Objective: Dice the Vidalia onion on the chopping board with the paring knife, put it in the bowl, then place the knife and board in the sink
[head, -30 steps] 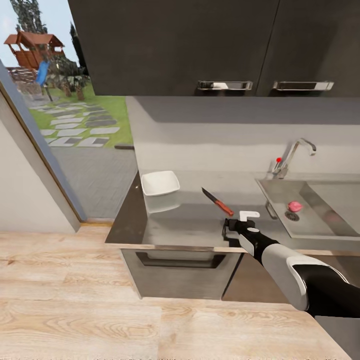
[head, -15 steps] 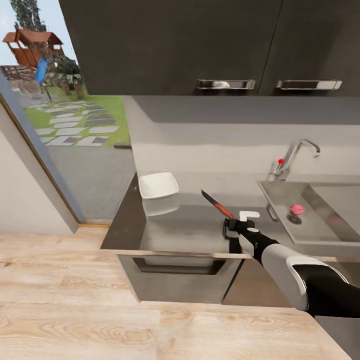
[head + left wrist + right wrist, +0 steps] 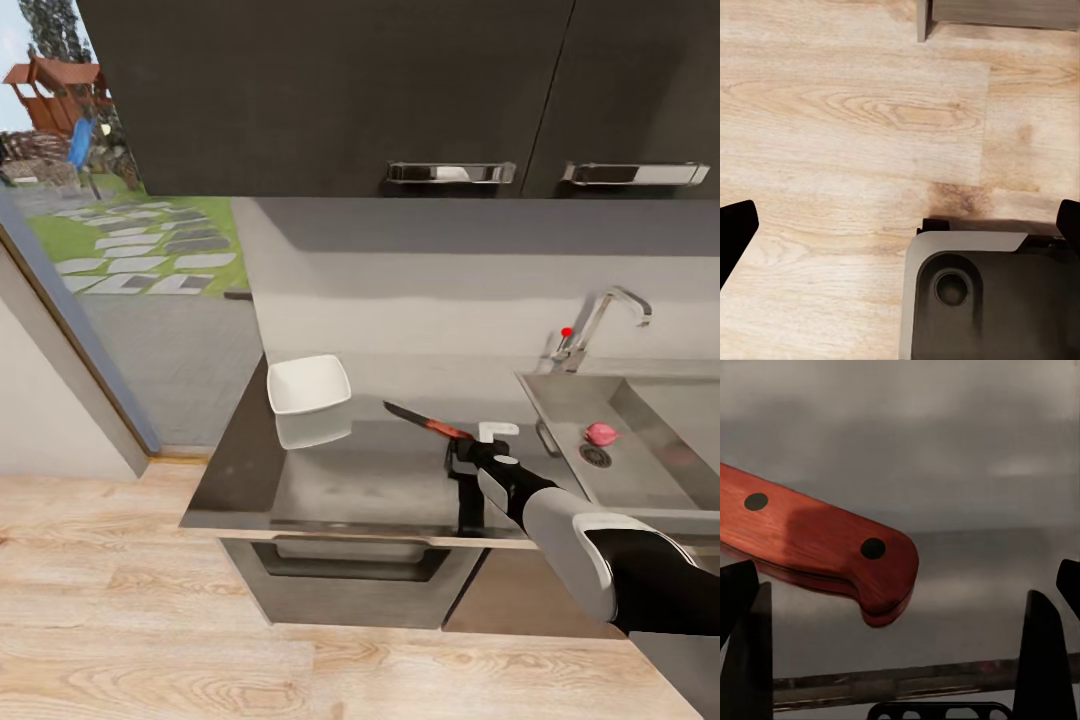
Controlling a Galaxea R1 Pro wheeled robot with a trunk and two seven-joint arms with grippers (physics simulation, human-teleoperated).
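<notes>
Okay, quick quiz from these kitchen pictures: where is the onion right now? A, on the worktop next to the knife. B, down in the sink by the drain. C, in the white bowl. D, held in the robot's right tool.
B: the pinkish onion lies in the sink beside the round drain, while the right tool is over the worktop by the knife.
</notes>
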